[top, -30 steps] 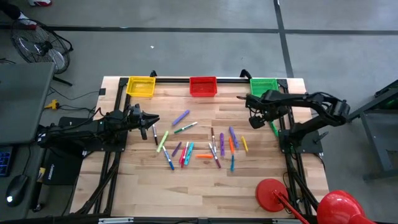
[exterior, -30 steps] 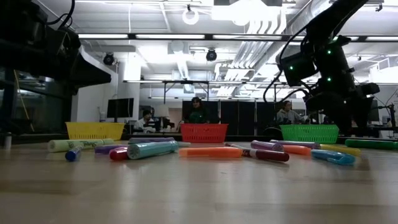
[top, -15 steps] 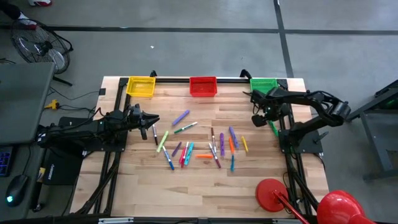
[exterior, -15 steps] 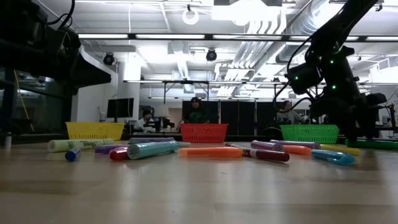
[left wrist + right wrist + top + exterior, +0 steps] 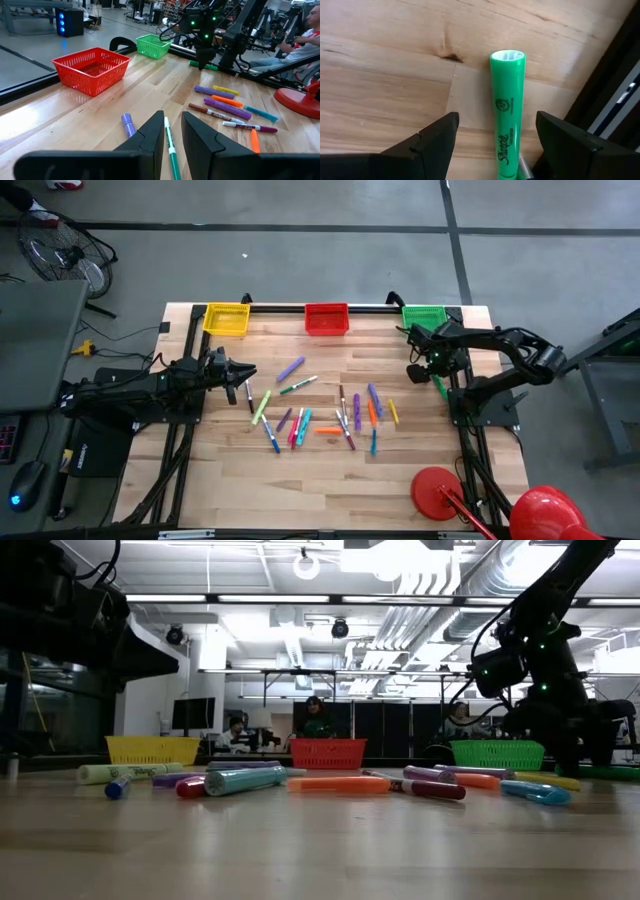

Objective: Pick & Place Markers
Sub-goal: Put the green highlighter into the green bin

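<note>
Right wrist view, closest in: green marker point(image 5: 507, 100) lies flat on the wood, centre frame, cap end toward the lower part. The right gripper point(image 5: 497, 120) straddles it with jaws spread wide, one finger point(image 5: 437, 137) on each side, neither touching. Nothing is pinched yet.

Change over the last second: in the high view, your right gripper point(image 5: 420, 370) has lowered and turned a little, almost in place. It now sits above the lone green marker point(image 5: 438, 386) at right of frame, beside the arm's base. In the low view the arm has slid toward the right of the picture. You look lined up for a grasp, so the next step is likely to lower and close.

Mid-table: the rest of the markers point(image 5: 330, 415) lie scattered at centre frame, unmoved, none in a basket that you can see.

Left gripper point(image 5: 243, 374) waits at left of centre, no shift. Its wrist view shows the jaws a narrow gap apart, holding nothing.

Far edge: the green basket point(image 5: 424, 316) is at upper right, just beyond the right gripper. That makes for a short carry if green goes to green.
</note>
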You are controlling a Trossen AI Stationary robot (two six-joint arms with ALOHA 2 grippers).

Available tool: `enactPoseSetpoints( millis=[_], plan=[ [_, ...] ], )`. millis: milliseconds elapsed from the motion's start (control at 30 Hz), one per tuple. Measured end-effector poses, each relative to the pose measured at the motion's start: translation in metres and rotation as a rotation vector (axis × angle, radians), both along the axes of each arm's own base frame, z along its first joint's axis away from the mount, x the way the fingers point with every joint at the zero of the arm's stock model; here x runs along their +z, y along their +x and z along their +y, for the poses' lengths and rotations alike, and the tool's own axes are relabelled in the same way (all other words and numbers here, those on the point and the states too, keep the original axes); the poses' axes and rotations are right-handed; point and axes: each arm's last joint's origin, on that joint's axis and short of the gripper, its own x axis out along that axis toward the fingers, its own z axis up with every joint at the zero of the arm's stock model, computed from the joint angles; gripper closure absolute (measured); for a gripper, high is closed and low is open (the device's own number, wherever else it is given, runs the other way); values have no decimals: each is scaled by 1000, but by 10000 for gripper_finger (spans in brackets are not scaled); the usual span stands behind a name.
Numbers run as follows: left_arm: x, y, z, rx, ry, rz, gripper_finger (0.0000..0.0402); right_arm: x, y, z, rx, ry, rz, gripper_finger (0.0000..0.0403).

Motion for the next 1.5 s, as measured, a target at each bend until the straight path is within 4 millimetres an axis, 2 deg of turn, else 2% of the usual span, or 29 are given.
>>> enactPoseSetpoints(
  millis=[267, 1000, 1333, 1500],
  plan=[
    [0, 0, 0, 0, 0, 0, 337, -4, -1, 2, -6, 11, -24, 162],
    [0, 0, 0, 0, 0, 0, 337, -6, 2, 1, 26, 9, -69, 334],
    [0, 0, 0, 0, 0, 0, 337, 4, 10, -7, 74, -11, -84, 338],
    [0, 0, 0, 0, 0, 0, 337, 14, 22, -13, 113, -61, -136, 343]
  ],
)
